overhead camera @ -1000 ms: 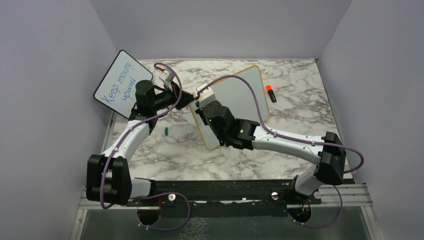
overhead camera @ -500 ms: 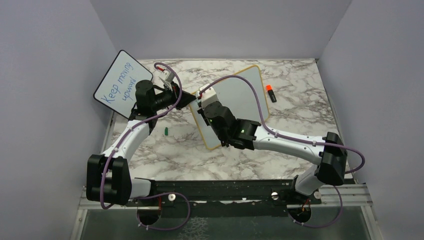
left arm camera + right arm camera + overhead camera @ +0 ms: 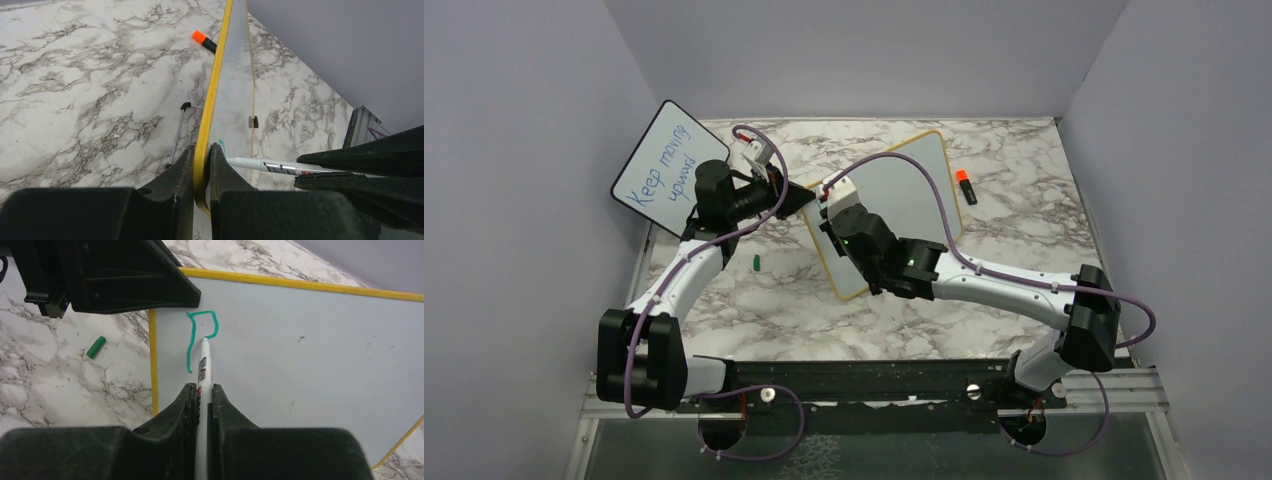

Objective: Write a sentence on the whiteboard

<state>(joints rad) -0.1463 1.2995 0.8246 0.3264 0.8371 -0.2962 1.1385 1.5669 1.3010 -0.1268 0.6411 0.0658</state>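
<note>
The whiteboard (image 3: 902, 196) stands tilted on the marble table, its thin yellow frame (image 3: 213, 88) seen edge-on in the left wrist view. My left gripper (image 3: 202, 154) is shut on the frame near the board's upper left corner (image 3: 800, 198). My right gripper (image 3: 202, 389) is shut on a white marker (image 3: 203, 365), whose tip touches the board (image 3: 310, 350). Of the sentence only one green letter "P" (image 3: 191, 340) shows, right by the tip. From the left wrist the marker (image 3: 272, 165) lies against the board face. In the top view the right gripper (image 3: 829, 204) sits over that corner.
A black-framed board with blue writing (image 3: 662, 165) leans at the back left. An orange-capped marker (image 3: 965, 186) lies right of the whiteboard. A green cap (image 3: 755, 263) rests on the table to its left (image 3: 95, 347). Purple walls close in three sides.
The right wrist has crept slightly down along the board with the marker. The left arm has held still on the frame.
</note>
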